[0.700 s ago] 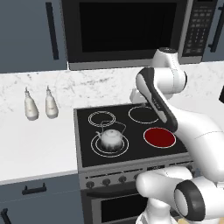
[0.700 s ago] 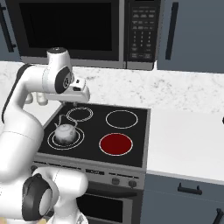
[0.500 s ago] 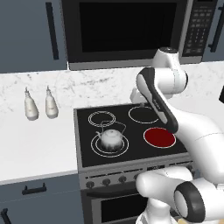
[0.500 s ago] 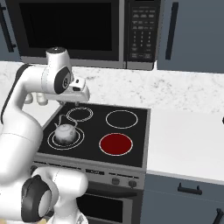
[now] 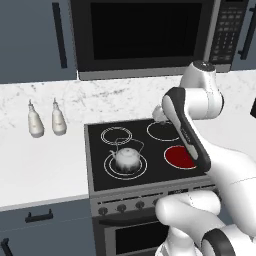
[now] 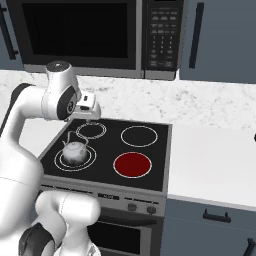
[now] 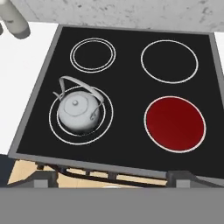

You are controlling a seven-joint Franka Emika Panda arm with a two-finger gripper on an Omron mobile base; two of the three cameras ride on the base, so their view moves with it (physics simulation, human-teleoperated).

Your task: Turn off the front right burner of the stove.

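No knob is touched yet: the front right burner (image 7: pixel 175 124) glows red at lower right of the hand view, the gripper (image 6: pixel 91 111) is held high over the stove (image 6: pixel 150 187), jaw state cannot be told, and a descent to the front knobs (image 6: pixel 132 207) is called for.

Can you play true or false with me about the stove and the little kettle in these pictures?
1. The front right burner of the black glass stove glows solid red. True.
2. The small round silver kettle sits on the front right burner. False: it sits on the front left ringed zone, apart from the red disc.
3. The two small white bottles stand on the white counter left of the stove. True.
4. The black-windowed microwave sits under the stove. False: it hangs above it.
5. The back right zone is red too. False: its disc is plain black.
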